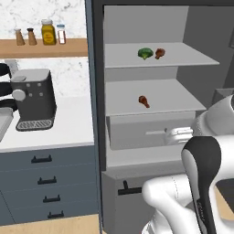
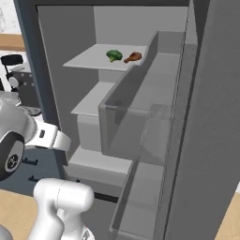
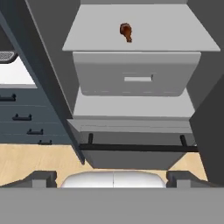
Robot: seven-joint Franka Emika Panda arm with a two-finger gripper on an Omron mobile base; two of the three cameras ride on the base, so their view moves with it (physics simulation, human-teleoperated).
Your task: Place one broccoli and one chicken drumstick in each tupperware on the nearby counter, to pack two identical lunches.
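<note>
Inside an open fridge, one broccoli (image 1: 145,53) (image 2: 114,56) lies on the upper shelf with a chicken drumstick (image 1: 159,53) (image 2: 133,57) just to its right. A second chicken drumstick (image 1: 144,101) (image 3: 126,31) lies alone on the middle shelf. My gripper (image 1: 176,135) (image 3: 113,178) hangs in front of the fridge drawer, below and to the right of that drumstick, well short of it. Its fingertips (image 3: 43,177) stand wide apart, open, with nothing between them. A light-grey rim (image 1: 3,122) is cut off at the left edge of the counter (image 1: 68,130); I cannot tell whether it is a tupperware.
A dark coffee machine (image 1: 33,98) stands on the counter, under a wooden shelf (image 1: 45,47) with bottles. The fridge's side wall (image 1: 95,91) separates counter and shelves. The open fridge door (image 2: 154,117) with its bins stands on the right. A closed drawer (image 3: 138,74) sits below the middle shelf.
</note>
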